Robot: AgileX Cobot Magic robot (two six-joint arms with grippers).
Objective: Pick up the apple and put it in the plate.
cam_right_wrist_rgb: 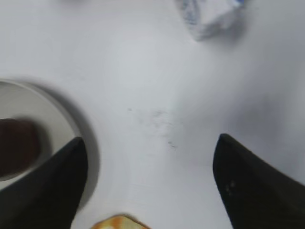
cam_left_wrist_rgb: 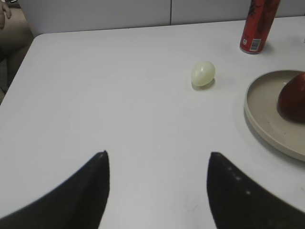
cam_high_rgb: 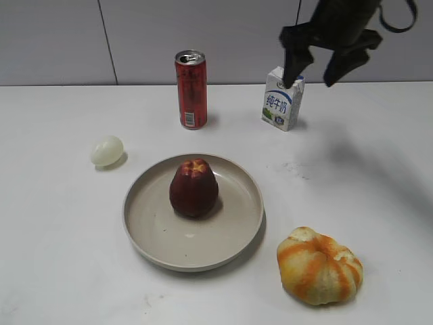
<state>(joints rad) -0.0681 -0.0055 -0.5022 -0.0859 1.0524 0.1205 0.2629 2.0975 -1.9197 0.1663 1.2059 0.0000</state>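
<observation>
The dark red apple (cam_high_rgb: pixel 193 187) stands upright inside the beige plate (cam_high_rgb: pixel 152 237) at the middle of the table. Its edge shows in the left wrist view (cam_left_wrist_rgb: pixel 294 98) on the plate (cam_left_wrist_rgb: pixel 267 119), and as a dark blur in the right wrist view (cam_right_wrist_rgb: pixel 16 148) on the plate (cam_right_wrist_rgb: pixel 57 107). My right gripper (cam_high_rgb: pixel 314 71) is open and empty, raised high above the table at the back right; its fingers frame bare table in its own view (cam_right_wrist_rgb: pixel 148 143). My left gripper (cam_left_wrist_rgb: pixel 157 157) is open and empty over bare table, left of the plate.
A red can (cam_high_rgb: pixel 191 89) and a milk carton (cam_high_rgb: pixel 282 99) stand at the back. A pale egg-shaped thing (cam_high_rgb: pixel 107 150) lies left of the plate. An orange-and-yellow pumpkin-like fruit (cam_high_rgb: pixel 319 265) lies at the front right.
</observation>
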